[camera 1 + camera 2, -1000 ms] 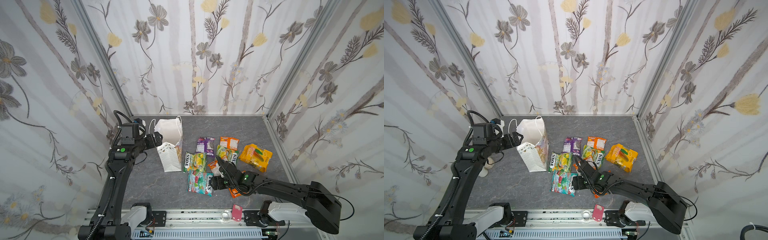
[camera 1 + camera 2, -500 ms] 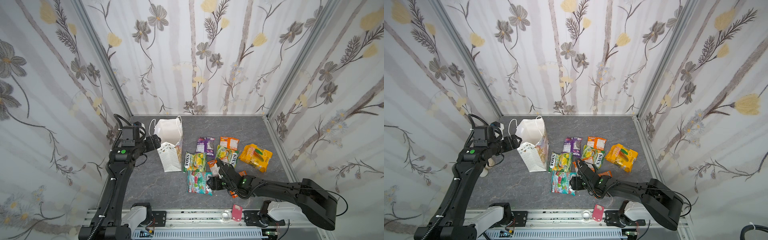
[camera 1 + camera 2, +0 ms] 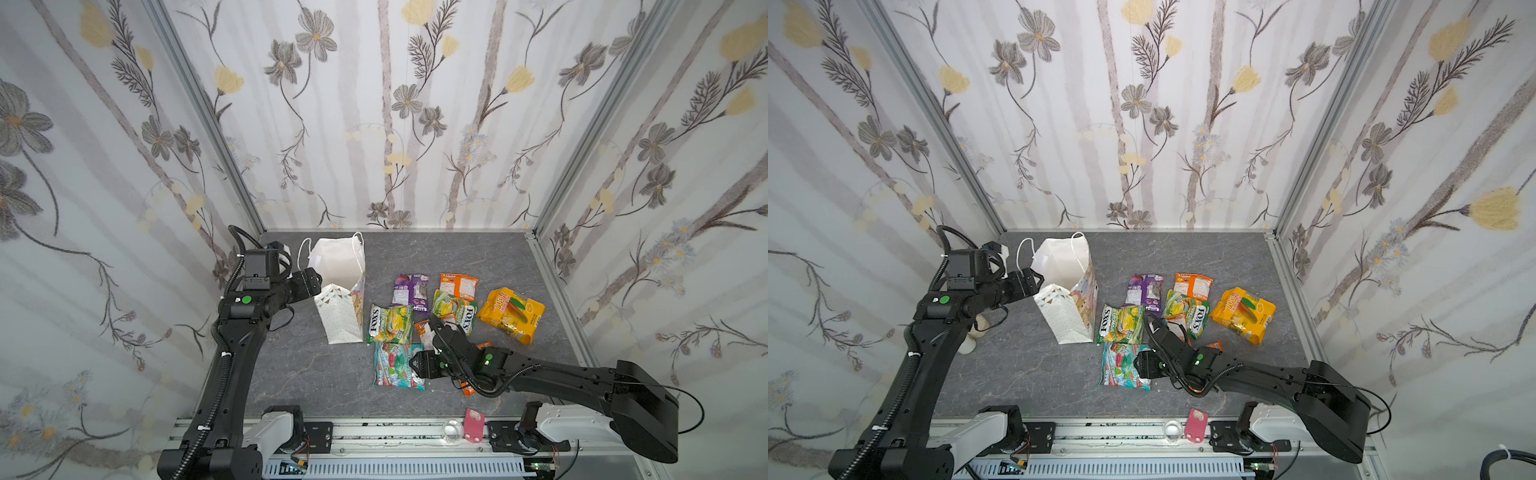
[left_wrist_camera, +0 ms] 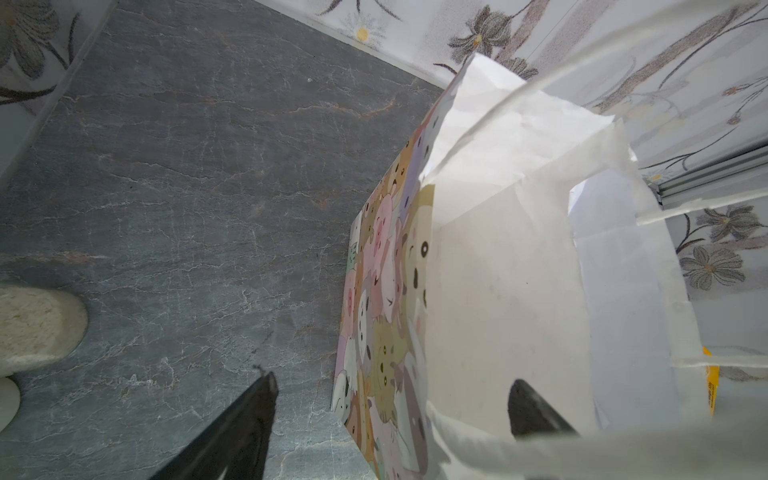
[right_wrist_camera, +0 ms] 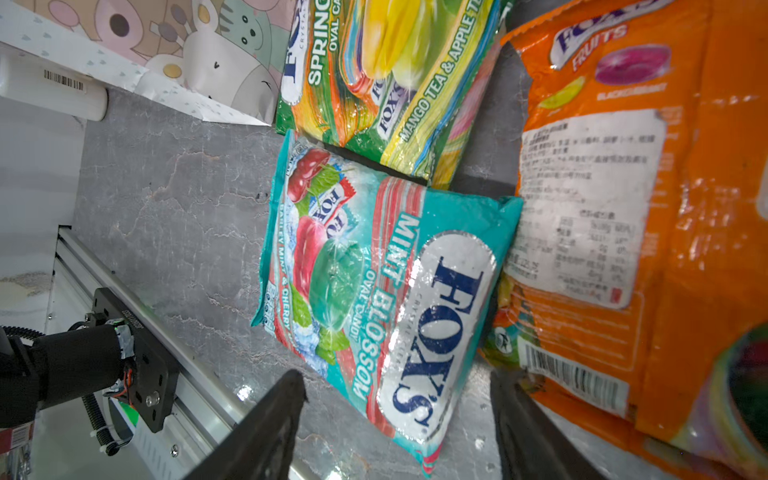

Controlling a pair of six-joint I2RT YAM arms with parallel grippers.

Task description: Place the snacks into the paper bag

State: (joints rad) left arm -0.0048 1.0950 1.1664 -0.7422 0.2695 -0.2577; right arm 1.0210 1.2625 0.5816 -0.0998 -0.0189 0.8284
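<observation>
Left fingers (image 4: 241,428) and right fingers (image 5: 266,428) both stand spread wide apart.

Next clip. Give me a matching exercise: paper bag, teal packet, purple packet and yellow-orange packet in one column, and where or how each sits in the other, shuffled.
1. paper bag
2. teal packet
3. purple packet
4. yellow-orange packet

A. rightmost packet in both top views
B. upright, open left claw astride its wall
C. flat, open right claw over one end
D. flat, between the bag and an orange packet

Pairs: 1-B, 2-C, 3-D, 4-A
</observation>
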